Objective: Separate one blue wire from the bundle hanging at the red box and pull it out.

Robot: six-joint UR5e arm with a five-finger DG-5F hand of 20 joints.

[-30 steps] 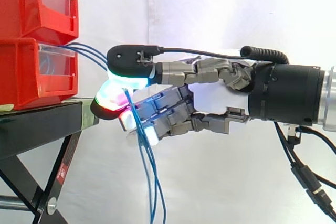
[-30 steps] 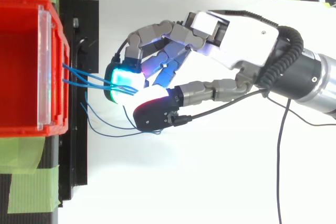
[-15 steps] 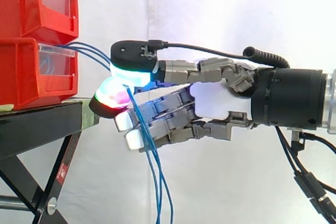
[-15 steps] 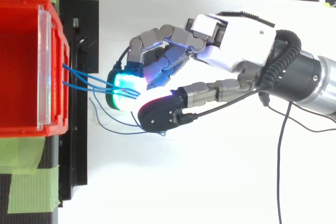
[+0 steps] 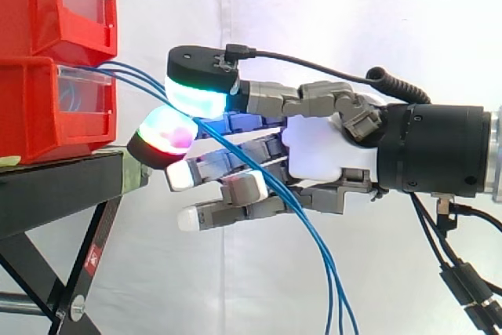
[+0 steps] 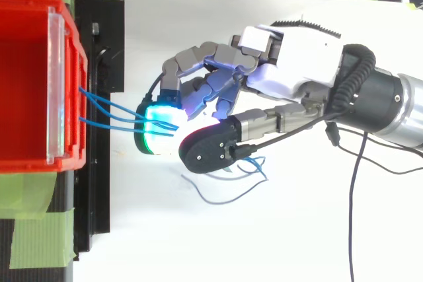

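Side view: your hand [image 5: 321, 151] reaches in from the right edge to mid-frame, palm level and fingers pointing left at the bins. A green-glowing pad [image 5: 196, 98] sits on top and a magenta-glowing pad [image 5: 166, 132] just under it. The two are nearly closed together. The blue wires [image 5: 141, 82] leave the front of the lower red bin [image 5: 47, 107] at the left and run between those two pads, so you have them in a light pinch. One of the other fingers is curled, the rest are only slightly bent. Past the pads the wires slant down-right across the front of the fingers and leave at the bottom edge. An upper red bin [image 5: 55, 5] is stacked on the lower one, and both sit on the black stand [image 5: 55, 194] at lower left.

Top view: the hand [image 6: 297, 57] comes in from the right edge. The red bin [image 6: 26, 77] is at the left edge. The wires [image 6: 125, 121] span the gap from the bin's front wall to the green pad [image 6: 158, 130] at centre-left. Their loose ends curl on the white surface below the thumb. You can't tell here whether one wire is apart from the rest.
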